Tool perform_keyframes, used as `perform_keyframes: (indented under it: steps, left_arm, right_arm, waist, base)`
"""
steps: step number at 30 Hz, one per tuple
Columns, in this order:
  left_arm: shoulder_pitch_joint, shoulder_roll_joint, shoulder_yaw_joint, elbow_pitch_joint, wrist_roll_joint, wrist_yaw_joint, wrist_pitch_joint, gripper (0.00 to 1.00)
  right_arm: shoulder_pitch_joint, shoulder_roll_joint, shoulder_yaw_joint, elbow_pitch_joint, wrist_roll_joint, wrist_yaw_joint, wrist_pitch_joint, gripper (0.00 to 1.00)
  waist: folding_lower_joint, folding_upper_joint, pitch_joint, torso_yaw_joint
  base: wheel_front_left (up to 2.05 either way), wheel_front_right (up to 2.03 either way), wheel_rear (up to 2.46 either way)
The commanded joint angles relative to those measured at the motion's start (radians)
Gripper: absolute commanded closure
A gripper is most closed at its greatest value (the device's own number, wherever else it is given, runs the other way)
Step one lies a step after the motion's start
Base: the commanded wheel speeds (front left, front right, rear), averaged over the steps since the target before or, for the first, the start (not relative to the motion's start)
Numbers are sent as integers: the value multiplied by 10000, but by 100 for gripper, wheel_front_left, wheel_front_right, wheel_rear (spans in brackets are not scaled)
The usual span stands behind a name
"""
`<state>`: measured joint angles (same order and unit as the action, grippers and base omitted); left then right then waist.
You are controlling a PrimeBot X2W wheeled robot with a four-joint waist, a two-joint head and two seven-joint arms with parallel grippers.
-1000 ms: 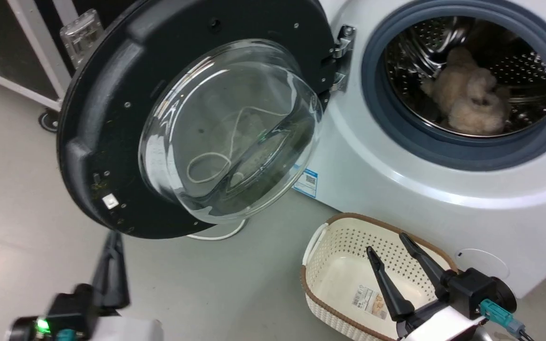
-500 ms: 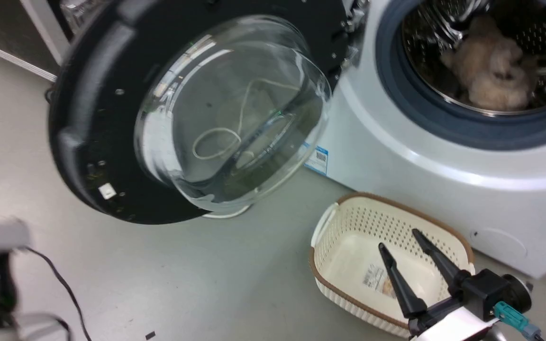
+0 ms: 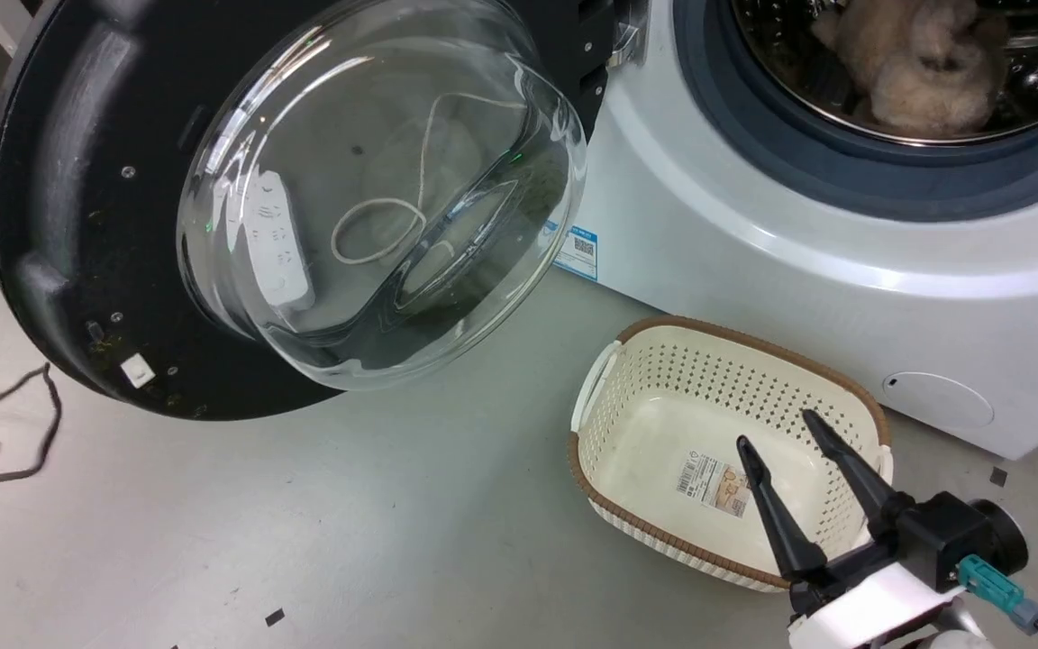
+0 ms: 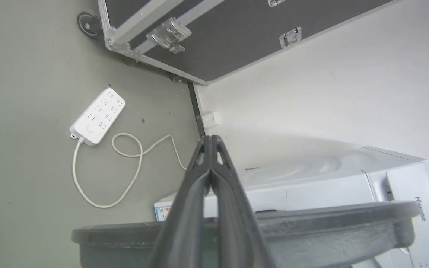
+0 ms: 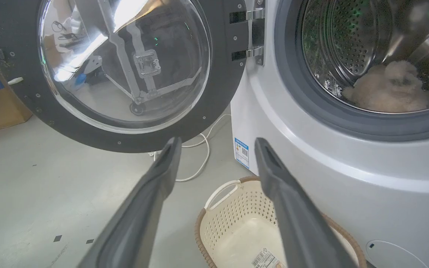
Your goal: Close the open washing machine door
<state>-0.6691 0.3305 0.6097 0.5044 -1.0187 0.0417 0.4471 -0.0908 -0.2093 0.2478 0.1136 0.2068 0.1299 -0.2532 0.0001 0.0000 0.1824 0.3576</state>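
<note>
The door [image 3: 59, 180] was not shut: it hung swung far out on its hinge at the machine's [image 3: 753, 270] left front edge, over the floor, with its glass bowl facing the robot and its black rim well apart from the drum opening. Nearest the robot, the right gripper [image 3: 776, 428] hovered with its fingers spread and nothing between them, above the near end of an empty basket [image 3: 663, 370] that sat on the floor just in front of the machine. The left gripper [image 4: 210, 139] had its fingers pressed together on nothing; in the left wrist view they crossed the door's grey outer edge, but whether they touched it could not be told. Beyond that edge a power strip [image 4: 97, 115] and its looped cord lay on the floor near a black case [image 4: 237, 41] by the wall. Farthest back, the ring [image 3: 753, 135] framed the open drum, where a fluffy tan item [image 3: 920, 54] lay. So the closing looked barely begun: the whole swing back to the machine's front and the press until the latch caught were left, probably a push from the left arm.
</note>
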Motion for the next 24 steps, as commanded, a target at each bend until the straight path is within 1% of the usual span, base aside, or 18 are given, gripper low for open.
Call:
perform_keyframes:
  steps: [1, 4, 9, 13, 17, 19, 22, 24]
  left_arm:
    - [-171, 1, 83, 211, -487, -59, 674, 100]
    - [-104, -149, -76, 231, -1011, -283, 1727, 100]
    - [275, -545, -559, -159, -1474, -659, 3057, 100]
    - [752, -733, -797, -678, -1689, -724, 3842, 100]
    - [1490, -989, -879, -1441, -1998, -683, 4585, 100]
    - [1957, -1333, -925, -1932, -2260, -640, 4961, 100]
    - [2930, -2030, -1280, -2940, -2483, -595, 5557, 100]
    - [3608, -2395, -1522, -3600, -2627, -524, 5789, 100]
  right_arm:
    - [-106, -78, 72, 38, 117, 8, -86, 0]
    - [-84, -100, 75, 60, 132, 8, -86, 0]
    - [-68, -114, 77, 114, 150, 8, -86, 0]
    - [-71, -98, 67, 178, 162, 8, -86, 0]
    - [-4, 48, -69, 251, 155, 8, -86, 0]
    - [48, 161, -195, 275, 157, 8, -86, 0]
    - [127, 329, -407, 351, 135, 8, -86, 0]
    - [180, 418, -454, 398, 96, 8, -86, 0]
  waist:
    - [-1, 0, 13, -30]
    - [-1, 0, 14, -40]
    - [-1, 0, -51, -36]
    - [-1, 0, -220, -89]
    - [-1, 0, -537, -214]
    - [-1, 0, -717, -292]
    - [-1, 0, -955, -418]
    - [-1, 0, -1119, -564]
  base:
    - [0, 0, 0]
    - [0, 0, 0]
    - [0, 0, 0]
    - [0, 0, 0]
    - [0, 0, 0]
    - [0, 0, 0]
    - [0, 0, 0]
    - [0, 0, 0]
